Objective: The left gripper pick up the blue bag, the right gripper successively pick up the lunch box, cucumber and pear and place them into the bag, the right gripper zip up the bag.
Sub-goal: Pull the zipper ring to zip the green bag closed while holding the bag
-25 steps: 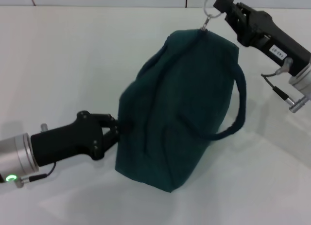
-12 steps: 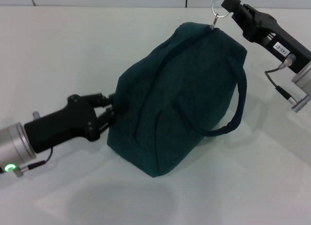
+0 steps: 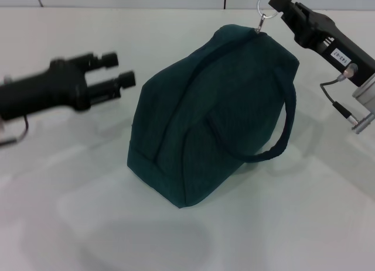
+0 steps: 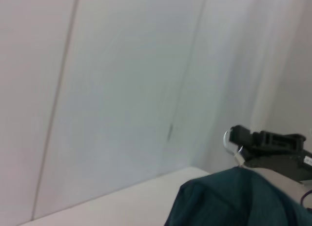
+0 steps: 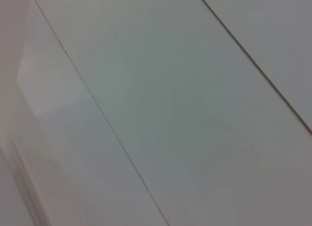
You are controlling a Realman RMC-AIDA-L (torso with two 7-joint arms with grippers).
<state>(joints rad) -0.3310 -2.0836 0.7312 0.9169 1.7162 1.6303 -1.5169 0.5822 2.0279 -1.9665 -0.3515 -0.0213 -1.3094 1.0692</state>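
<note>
The blue bag (image 3: 214,113) stands on the white table (image 3: 304,224), closed along its top, with one loop handle (image 3: 275,139) hanging down its side. At the bag's far top end my right gripper (image 3: 275,4) is shut on the zipper's ring pull (image 3: 263,3). My left gripper (image 3: 120,70) is open with nothing in it and hovers apart from the bag on its left. The left wrist view shows the bag's top (image 4: 234,199) with the right gripper (image 4: 265,144) on the ring pull (image 4: 228,139). Lunch box, cucumber and pear are hidden.
The table top around the bag is bare white, and its far edge meets a pale panelled wall (image 4: 122,89). The right wrist view shows only pale panels (image 5: 156,109).
My left gripper has let go of the bag's side, opened and pulled away up and to the left. The bag has settled onto the table. The right gripper has kept hold of the ring pull.
</note>
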